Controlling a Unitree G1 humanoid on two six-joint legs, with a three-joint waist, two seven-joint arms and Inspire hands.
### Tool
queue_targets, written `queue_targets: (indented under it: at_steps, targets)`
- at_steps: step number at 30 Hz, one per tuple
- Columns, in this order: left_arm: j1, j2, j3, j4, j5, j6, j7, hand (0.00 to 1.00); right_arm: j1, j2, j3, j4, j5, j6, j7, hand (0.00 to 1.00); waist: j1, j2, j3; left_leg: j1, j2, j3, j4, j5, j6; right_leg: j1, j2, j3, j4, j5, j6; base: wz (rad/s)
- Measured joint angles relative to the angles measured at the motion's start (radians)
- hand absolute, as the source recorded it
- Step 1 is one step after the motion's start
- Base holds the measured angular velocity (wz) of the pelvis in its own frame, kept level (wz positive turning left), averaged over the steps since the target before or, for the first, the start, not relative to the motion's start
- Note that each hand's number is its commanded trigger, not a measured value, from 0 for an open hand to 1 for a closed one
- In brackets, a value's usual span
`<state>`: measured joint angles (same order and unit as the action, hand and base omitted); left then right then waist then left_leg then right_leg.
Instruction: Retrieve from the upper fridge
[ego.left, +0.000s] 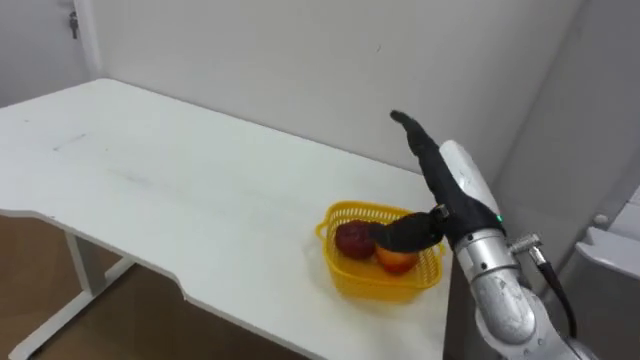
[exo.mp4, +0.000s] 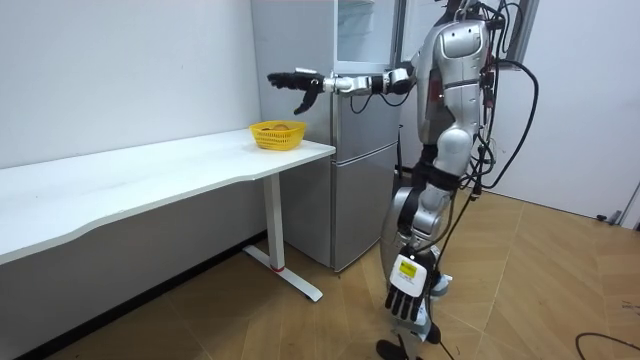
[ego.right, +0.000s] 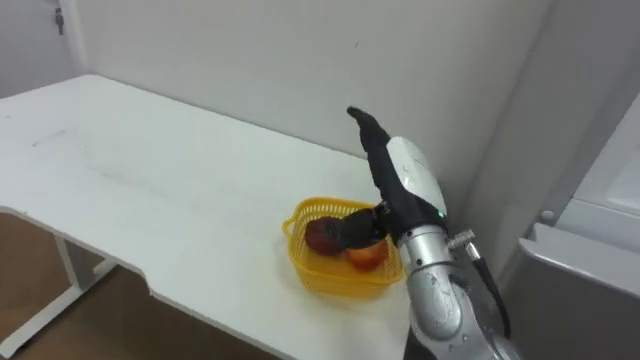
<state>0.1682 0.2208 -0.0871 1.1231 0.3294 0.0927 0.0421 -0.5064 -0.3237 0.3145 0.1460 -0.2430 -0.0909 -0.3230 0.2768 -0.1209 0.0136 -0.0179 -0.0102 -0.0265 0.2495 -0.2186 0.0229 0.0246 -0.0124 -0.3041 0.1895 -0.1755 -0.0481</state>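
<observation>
Dark red fruit (ego.left: 352, 240) and an orange-red fruit (ego.left: 397, 262) lie touching, side by side, in the yellow basket (ego.left: 358, 285), which stands at the end of the white table (ego.left: 150, 190) nearest the fridge (exo.mp4: 365, 200). The right hand (ego.left: 445, 180) hangs over the basket with its fingers straight and spread, pointing up and away towards the wall, and its thumb angled down. It holds nothing. In the eye views the thumb crosses in front of the fruit, but the room view shows the hand clearly above the basket and apart from it. So the fruit lies straight below the palm, a little to the robot's left of it. Both fruits are round, with no long axis to line up on. The left hand (exo.mp4: 405, 292) hangs low by the legs, fingers relaxed, well away. The fruit looks delivered, so the next move is probably to draw the right arm up and back, clear of the rim.
</observation>
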Motion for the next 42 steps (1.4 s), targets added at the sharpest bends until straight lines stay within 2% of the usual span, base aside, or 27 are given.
queue_targets:
  at_steps: [5, 7, 11, 12, 15, 19, 22, 23, 26, 30, 34, 39, 42]
  targets:
    - [0.007, -0.018, 0.024, -0.003, 0.009, -0.016, 0.015, 0.00, 0.046, 0.020, -0.053, -0.160, -0.013, -0.008, -0.009, 0.00, -0.052, 0.028, -0.0016, 0.027, 0.006, 0.028, -0.017, 0.000, 0.000, 0.012, 0.004, 0.026, 0.000, 0.001, -0.001, -0.15]
    - [0.019, -0.024, 0.026, -0.002, 0.008, -0.020, 0.023, 0.00, 0.064, 0.022, -0.072, -0.220, -0.016, -0.024, -0.038, 0.00, -0.062, 0.034, -0.0062, 0.033, 0.010, 0.044, -0.029, 0.000, 0.000, 0.012, 0.007, 0.039, 0.000, 0.002, -0.002, -0.28]
    - [0.019, -0.036, 0.024, 0.040, -0.006, -0.050, 0.039, 0.00, 0.135, 0.028, -0.092, -0.345, -0.037, -0.073, -0.073, 0.00, -0.108, 0.051, -0.0033, 0.067, 0.016, 0.068, -0.045, 0.000, 0.000, 0.028, 0.015, 0.065, -0.002, 0.004, -0.004, -0.18]
    - [0.023, -0.042, 0.024, 0.046, -0.010, -0.052, 0.040, 0.00, 0.167, 0.029, -0.104, -0.368, -0.049, -0.091, -0.088, 0.00, -0.114, 0.058, -0.0082, 0.074, 0.016, 0.079, -0.049, 0.000, 0.000, 0.028, 0.016, 0.076, -0.002, 0.004, -0.004, -0.21]
    - [0.027, -0.051, 0.024, 0.061, -0.010, -0.064, 0.041, 0.00, 0.217, 0.041, -0.134, -0.409, -0.084, -0.109, -0.126, 0.00, -0.138, 0.067, -0.0105, 0.085, 0.017, 0.100, -0.054, 0.000, 0.000, 0.026, 0.018, 0.095, -0.001, 0.004, -0.004, -0.21]
    - [0.023, -0.050, 0.026, 0.100, -0.010, -0.080, 0.042, 0.00, 0.239, 0.048, -0.203, -0.457, -0.110, -0.125, -0.187, 0.00, -0.168, 0.073, -0.0117, 0.096, 0.020, 0.113, -0.063, -0.001, 0.000, 0.024, 0.022, 0.112, 0.001, 0.006, -0.003, -0.14]
    - [0.022, -0.052, 0.025, 0.116, -0.010, -0.084, 0.043, 0.00, 0.270, 0.048, -0.254, -0.513, -0.118, -0.165, -0.275, 0.00, -0.192, 0.071, -0.0129, 0.100, 0.019, 0.115, -0.064, -0.001, 0.000, 0.025, 0.023, 0.115, 0.001, 0.006, -0.003, -0.04]
    - [0.023, -0.052, 0.025, 0.116, -0.011, -0.087, 0.043, 0.00, 0.277, 0.048, -0.274, -0.519, -0.134, -0.182, -0.308, 0.00, -0.197, 0.070, -0.0137, 0.100, 0.019, 0.118, -0.064, -0.001, 0.000, 0.026, 0.024, 0.118, 0.001, 0.006, -0.003, -0.06]
    - [0.026, -0.053, 0.025, 0.115, -0.011, -0.094, 0.057, 0.00, 0.277, 0.048, -0.319, -0.519, -0.160, -0.193, -0.370, 0.00, -0.216, 0.069, -0.0143, 0.107, 0.019, 0.133, -0.064, -0.002, -0.001, 0.025, 0.033, 0.138, 0.004, 0.008, -0.004, -0.12]
    - [0.025, -0.053, 0.025, 0.113, -0.011, -0.099, 0.063, 0.00, 0.311, 0.048, -0.373, -0.522, -0.159, -0.207, -0.438, 0.00, -0.226, 0.072, -0.0144, 0.117, 0.029, 0.141, -0.063, -0.007, -0.003, 0.027, 0.032, 0.139, 0.014, 0.008, -0.004, -0.10]
    - [0.021, -0.052, 0.023, 0.112, -0.013, -0.099, 0.063, 0.00, 0.351, 0.047, -0.388, -0.516, -0.062, -0.218, -0.474, 0.00, -0.248, 0.078, -0.0134, 0.117, 0.029, 0.145, -0.062, -0.007, -0.004, 0.026, 0.031, 0.140, 0.013, 0.008, -0.004, -0.02]
    - [0.021, -0.052, 0.018, 0.110, -0.012, -0.100, 0.068, 0.00, 0.467, 0.051, -0.390, -0.422, 0.018, -0.225, -0.504, 0.00, -0.254, 0.090, -0.0123, 0.120, 0.029, 0.161, -0.062, -0.007, -0.003, 0.024, 0.032, 0.155, 0.012, 0.007, -0.004, -0.08]
    - [0.032, -0.053, 0.006, 0.109, -0.013, -0.100, 0.090, 0.00, 0.501, 0.058, -0.389, -0.365, 0.091, -0.223, -0.507, 0.00, -0.258, 0.103, -0.0172, 0.117, 0.025, 0.166, -0.062, -0.007, -0.003, 0.011, 0.033, 0.165, 0.014, 0.007, -0.004, -0.06]
